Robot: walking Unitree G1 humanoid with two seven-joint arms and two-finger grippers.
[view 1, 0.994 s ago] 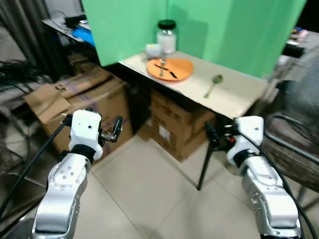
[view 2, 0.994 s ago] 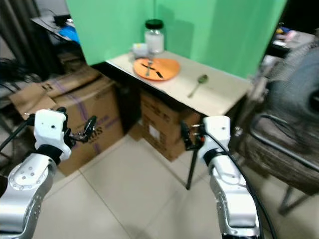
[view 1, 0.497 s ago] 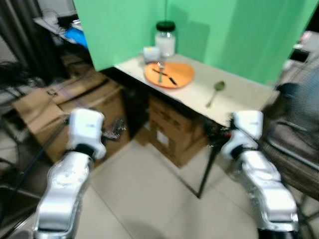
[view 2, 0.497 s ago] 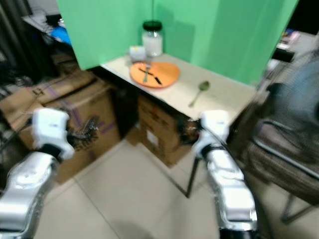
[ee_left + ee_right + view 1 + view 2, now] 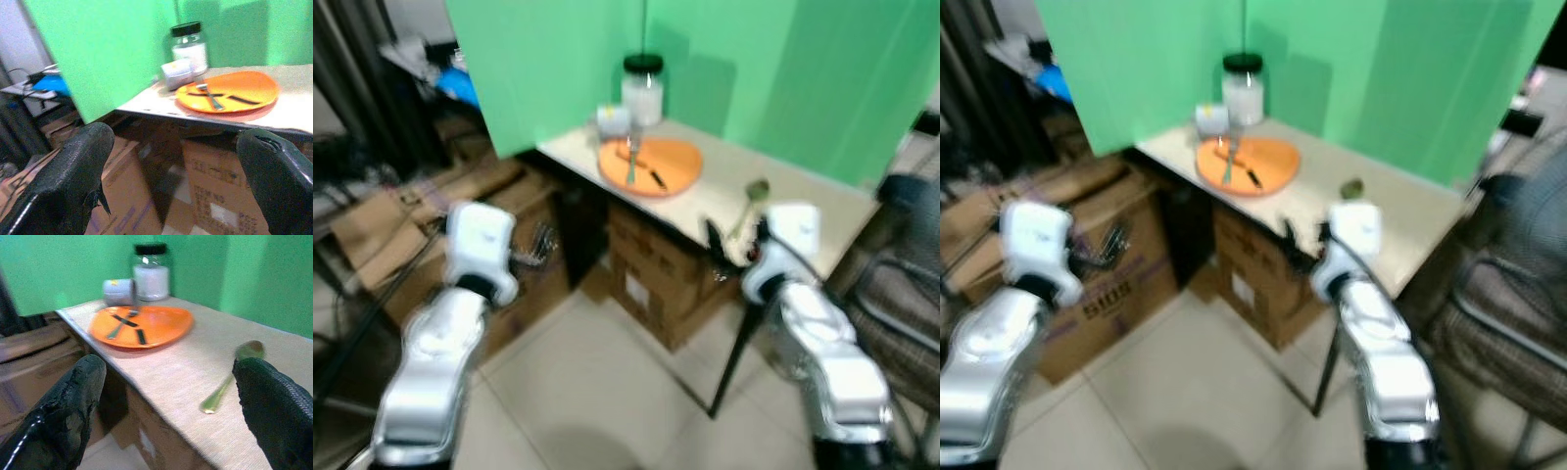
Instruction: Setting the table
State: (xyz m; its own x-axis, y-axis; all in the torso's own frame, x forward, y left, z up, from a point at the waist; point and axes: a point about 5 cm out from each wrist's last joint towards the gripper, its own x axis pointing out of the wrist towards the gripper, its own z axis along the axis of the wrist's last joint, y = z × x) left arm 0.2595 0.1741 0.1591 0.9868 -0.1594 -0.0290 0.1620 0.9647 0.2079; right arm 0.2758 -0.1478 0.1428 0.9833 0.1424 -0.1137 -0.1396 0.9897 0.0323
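Both grippers held spread wide in front of a small beige cloth-topped table [image 5: 803, 201] backed by a green screen [image 5: 754, 69].
Brown cardboard boxes [image 5: 651, 274] sit under it. Far-left on top lies a round orange plate [image 5: 142, 325] bearing cutlery, a white black-lidded jar [image 5: 150, 278] behind. A green metal spoon [image 5: 230, 377] lies right. The right gripper [image 5: 171, 401] hangs at the near edge; the left gripper [image 5: 181, 181] is off left.

You've got motion blur across both eye views, edges smeared, worst at the frame borders. Lighting is even and bright on the green backdrop [image 5: 724, 69]; under the table [image 5: 803, 201] it's dark. Wrist views are soft, with near fingers [image 5: 63, 406] sharper than the background.
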